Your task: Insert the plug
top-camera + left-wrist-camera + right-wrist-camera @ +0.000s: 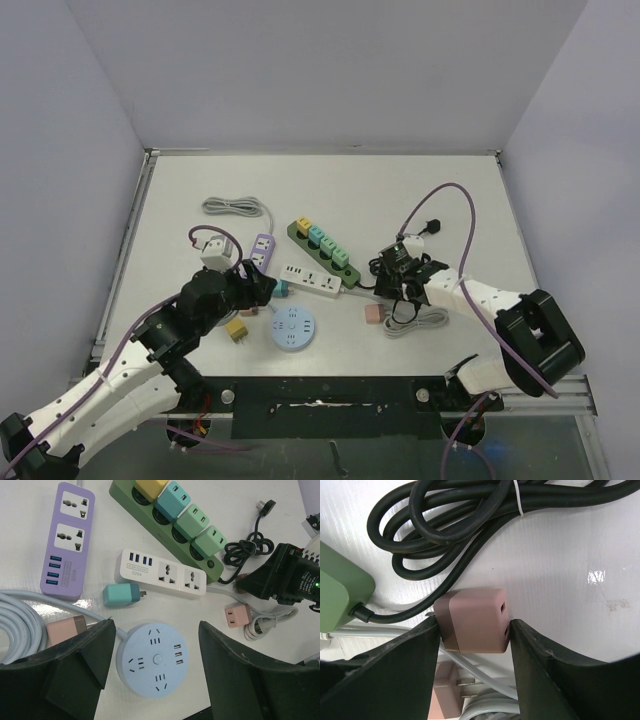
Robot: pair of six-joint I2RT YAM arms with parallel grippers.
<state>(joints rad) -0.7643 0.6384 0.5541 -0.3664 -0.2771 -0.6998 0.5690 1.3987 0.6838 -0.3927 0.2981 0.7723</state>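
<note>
Jaws of the right gripper (474, 624) stood narrow, pressed against both sides of the pink plug (472, 617). The left gripper (156, 630) stood wide and empty above the round blue socket (155, 662). Everything sat on a white table (450, 200) enclosed by pale walls (320, 70).

This looks like a robotics lab test cell. A white table (440, 190) is boxed in by plain pale walls (330, 70) and aluminium framing (320, 151). Two robot arms (120, 385) are bolted on, and assorted power strips (322, 248) lie laid out.
</note>
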